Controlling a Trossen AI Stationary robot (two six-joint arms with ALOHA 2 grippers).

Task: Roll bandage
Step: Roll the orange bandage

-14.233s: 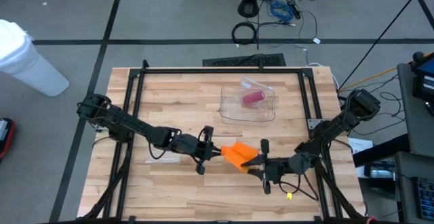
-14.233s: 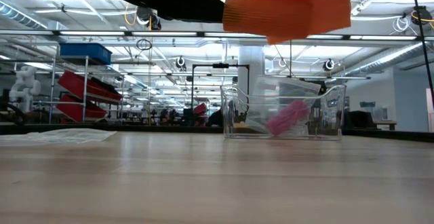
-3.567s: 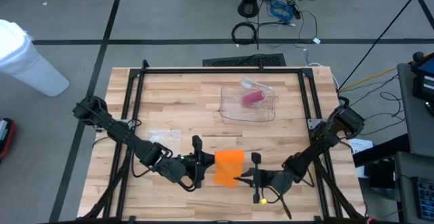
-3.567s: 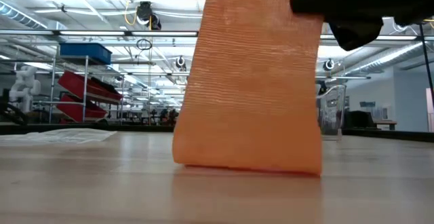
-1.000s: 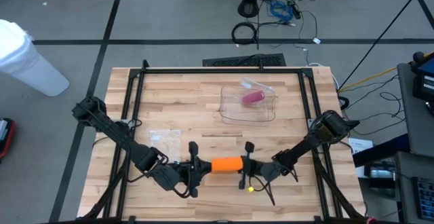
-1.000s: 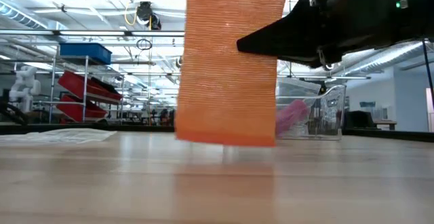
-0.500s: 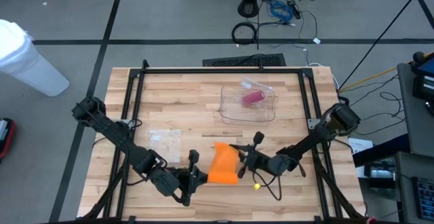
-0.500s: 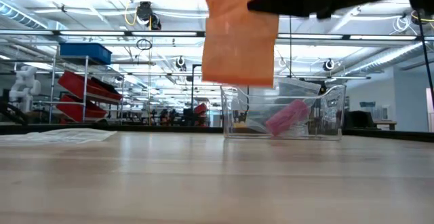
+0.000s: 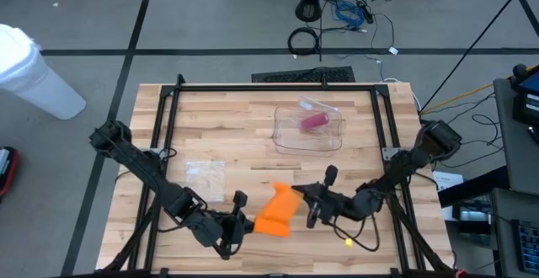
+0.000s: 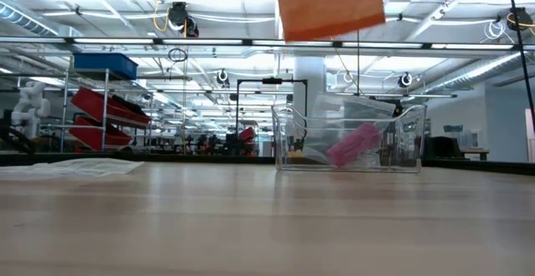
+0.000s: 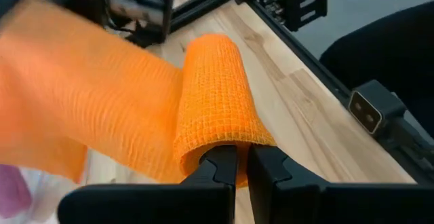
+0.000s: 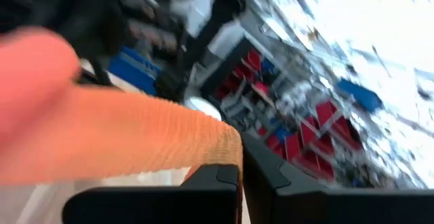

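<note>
Bandage [image 9: 276,211]: hanging as an orange mesh strip in the air above the near half of the table [image 9: 219,126], stretched between the two grippers; one end wound into a roll, the other a loose flat tail.
Left gripper [image 9: 238,224]: pinching narrow on the rolled end, fingers [image 11: 218,171] biting only the roll's lower lip in the left wrist view.
Right gripper [image 9: 308,195]: clamping tight on the free tail's edge, the mesh draping over its fingers [image 12: 215,178] in the right wrist view.
Height: riding well clear of the wood, only a lower corner of the strip showing at the top of the low view [image 10: 330,7].
Slip risk: judging the left hold shallow, so any twist or tug from the right side possibly pulling the roll out and letting it drop.
Unwinding risk: pulling the grippers farther apart likely paying out mesh rather than winding it, loosening turns already made.
Skew risk: holding the tail at an angle to the roll, so the next turns probably spiralling off-axis into a cone.
Stretch risk: dragging on elastic mesh likely narrowing the strip and snapping it back on release.
Collision risk: working both wrists close together near the table's front, fingers possibly clashing during a turn.
Bystander items: clear bin [image 9: 308,129] with a pink roll [image 9: 314,121] sitting well apart toward the far side, and a plastic wrapper [image 9: 205,173] lying flat to the left, neither seeming endangered.
</note>
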